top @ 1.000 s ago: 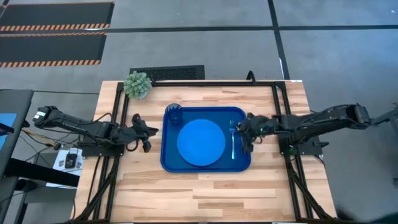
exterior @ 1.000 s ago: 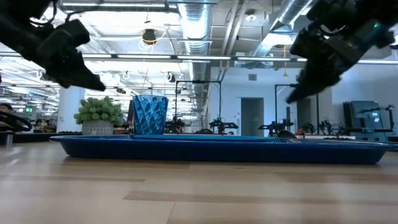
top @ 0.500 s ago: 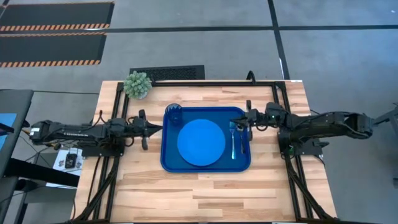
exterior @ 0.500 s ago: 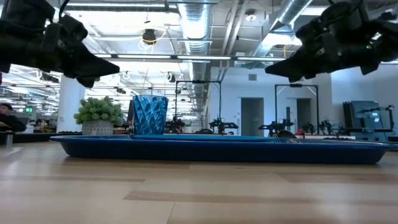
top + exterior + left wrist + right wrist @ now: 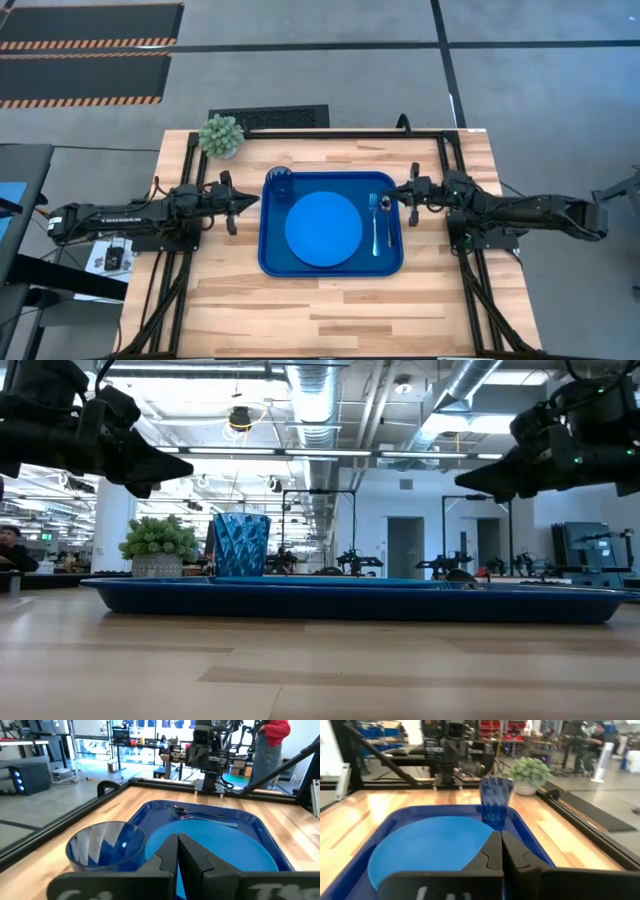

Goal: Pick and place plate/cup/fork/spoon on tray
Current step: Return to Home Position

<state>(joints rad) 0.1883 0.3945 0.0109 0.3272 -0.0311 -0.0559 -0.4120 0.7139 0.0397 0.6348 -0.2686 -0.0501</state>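
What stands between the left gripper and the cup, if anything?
Nothing visible does. The left gripper, fingers shut, hangs just outside the tray, higher than its rim. The cup stands inside the tray's corner nearest it, with open space between.

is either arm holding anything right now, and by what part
nothing: left gripper and right gripper are both shut and empty, the left beside the tray, the right with its fingertips over the tray's right edge
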